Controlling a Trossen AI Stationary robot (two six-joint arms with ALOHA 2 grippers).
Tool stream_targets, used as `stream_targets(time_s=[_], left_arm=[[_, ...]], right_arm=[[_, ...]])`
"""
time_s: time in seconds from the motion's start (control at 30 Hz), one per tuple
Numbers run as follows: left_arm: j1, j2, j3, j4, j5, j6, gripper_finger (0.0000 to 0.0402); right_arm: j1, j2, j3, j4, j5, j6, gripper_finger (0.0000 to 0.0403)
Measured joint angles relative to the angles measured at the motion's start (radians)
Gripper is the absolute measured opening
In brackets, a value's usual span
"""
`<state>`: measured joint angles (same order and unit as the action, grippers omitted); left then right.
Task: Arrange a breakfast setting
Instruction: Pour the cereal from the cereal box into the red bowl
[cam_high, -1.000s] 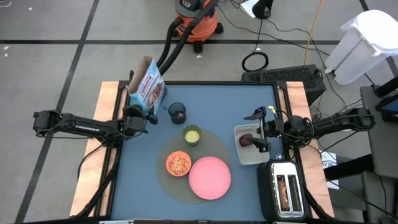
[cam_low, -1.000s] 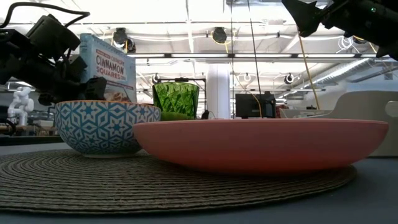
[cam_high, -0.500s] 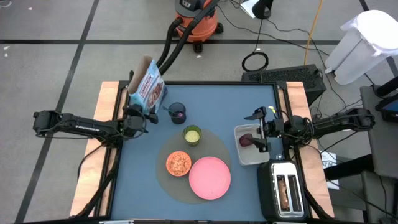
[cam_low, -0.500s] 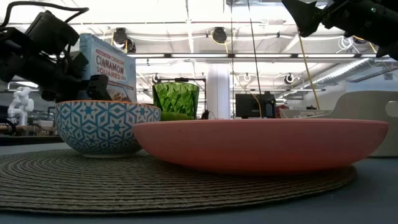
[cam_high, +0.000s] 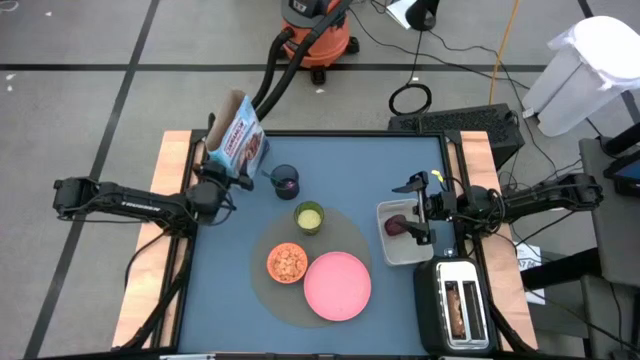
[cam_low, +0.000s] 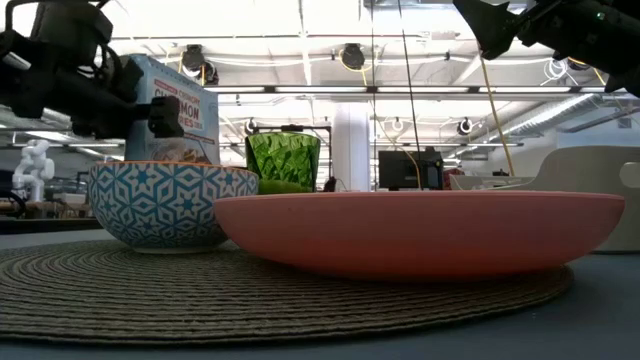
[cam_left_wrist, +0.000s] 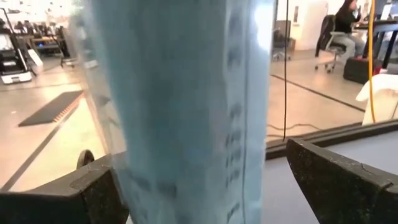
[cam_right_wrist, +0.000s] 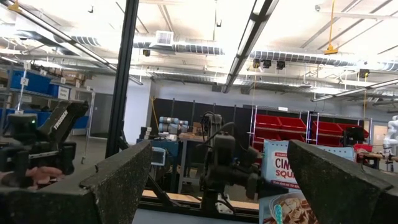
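In the left wrist view the cereal box (cam_left_wrist: 186, 106) fills the frame as a blur, its print unreadable and its top and base cut off; in the low view the pink plate (cam_low: 420, 232) hides the lower green cup (cam_low: 283, 160); the purple spoon (cam_high: 272, 176) is too small to make out.

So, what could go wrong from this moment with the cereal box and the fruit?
1. The left tool is open right at the cereal box, which stands tilted at the table's far left corner. If the arm brushes it while pulling away, the box might tip over, perhaps onto the dark blue mug beside it.
2. The right tool hangs open over the clear tub holding the dark red fruit. A round fruit could slip from the fingers or drag the light tub.
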<state>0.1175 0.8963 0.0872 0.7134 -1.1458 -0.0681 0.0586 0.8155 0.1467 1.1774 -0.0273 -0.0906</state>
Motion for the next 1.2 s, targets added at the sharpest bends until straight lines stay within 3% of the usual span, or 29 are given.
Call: stream_targets(time_s=[0.63,1.2], left_arm=[[0.0,0.0,0.0,0.433,-0.009,0.358,0.0392],[0.0,-0.004,0.002,0.606,-0.006,0.45,0.0392]], right_arm=[[0.0,0.0,0.0,0.0,0.0,0.0,0.0368],[0.0,0.0,0.0,0.0,0.0,0.0,0.0368]])
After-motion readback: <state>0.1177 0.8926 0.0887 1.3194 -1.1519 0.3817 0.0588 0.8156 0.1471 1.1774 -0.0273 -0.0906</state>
